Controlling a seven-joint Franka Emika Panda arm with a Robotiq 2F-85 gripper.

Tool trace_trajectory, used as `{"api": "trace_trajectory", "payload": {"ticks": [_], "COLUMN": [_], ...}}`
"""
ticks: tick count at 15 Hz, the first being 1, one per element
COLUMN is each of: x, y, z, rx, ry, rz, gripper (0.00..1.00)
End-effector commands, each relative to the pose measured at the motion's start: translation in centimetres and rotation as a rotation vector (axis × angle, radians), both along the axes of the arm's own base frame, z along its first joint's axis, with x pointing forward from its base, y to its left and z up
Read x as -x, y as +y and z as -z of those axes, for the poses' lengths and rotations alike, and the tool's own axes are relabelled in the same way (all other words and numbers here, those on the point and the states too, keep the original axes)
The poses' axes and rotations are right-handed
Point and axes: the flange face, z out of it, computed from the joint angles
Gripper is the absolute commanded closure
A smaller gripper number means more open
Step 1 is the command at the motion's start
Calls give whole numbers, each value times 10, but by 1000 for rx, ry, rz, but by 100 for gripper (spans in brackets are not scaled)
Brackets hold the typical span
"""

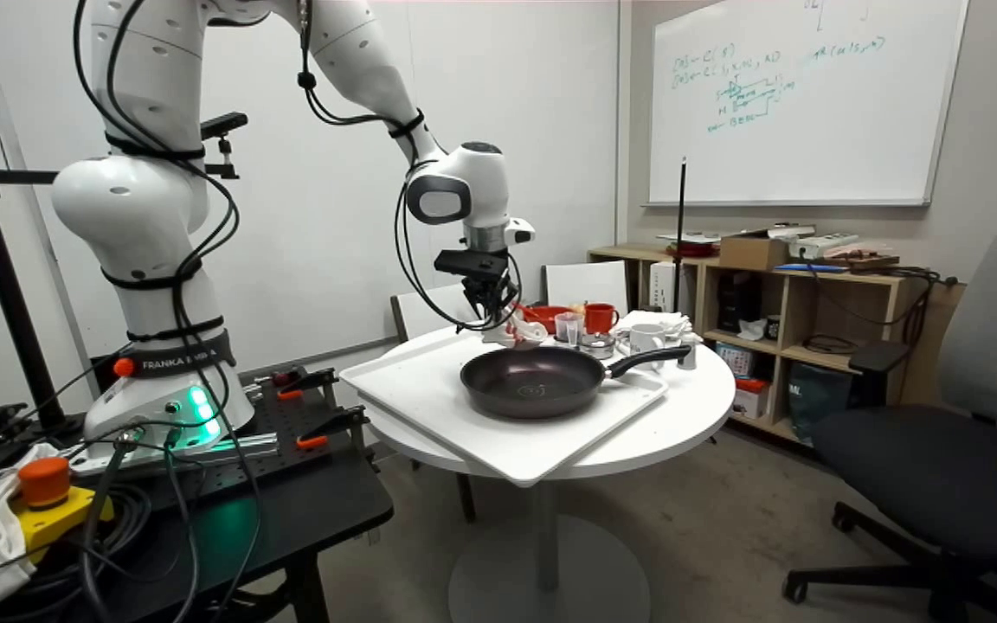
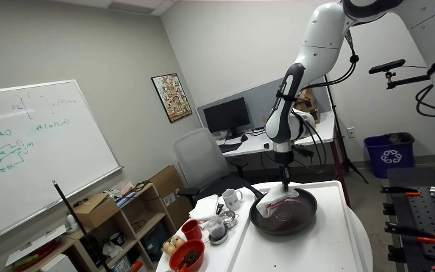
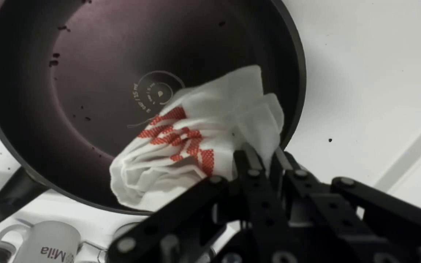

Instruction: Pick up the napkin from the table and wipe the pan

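Observation:
The napkin (image 3: 199, 128), white with red stripes, hangs bunched from my gripper (image 3: 263, 155), whose fingers are shut on it. It shows over the far part of the pan in both exterior views (image 1: 526, 332) (image 2: 273, 200). I cannot tell whether it touches the pan's surface. The dark frying pan (image 3: 115, 54) also shows in both exterior views (image 1: 533, 381) (image 2: 293, 217). Small dark crumbs (image 3: 53, 63) lie in it. It sits on a white tray (image 1: 429, 394) on the round white table (image 1: 706, 389). The napkin hides part of the pan's floor and wall.
The pan's handle (image 2: 253, 189) points towards a white mug (image 2: 232, 200). Beside the tray stand folded white cloths (image 2: 204, 207), a red mug (image 2: 192, 229), a red bowl (image 2: 201, 249) and a clear cup (image 2: 215, 227). Dark specks (image 3: 330, 140) lie on the tray.

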Motion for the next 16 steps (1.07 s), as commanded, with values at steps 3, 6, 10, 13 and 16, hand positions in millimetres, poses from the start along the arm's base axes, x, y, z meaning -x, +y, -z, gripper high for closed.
{"api": "trace_trajectory", "payload": {"ticks": [3, 6, 10, 13, 16], "x": [6, 7, 1, -8, -19], "y": [-48, -62, -69, -64, -47], "z": [3, 18, 40, 55, 66], "rx": [-74, -75, -61, -29, 2], "ry": [55, 110, 179, 222, 255], "rz": [164, 204, 259, 287, 274], "gripper": [97, 97, 97, 97, 97]}}
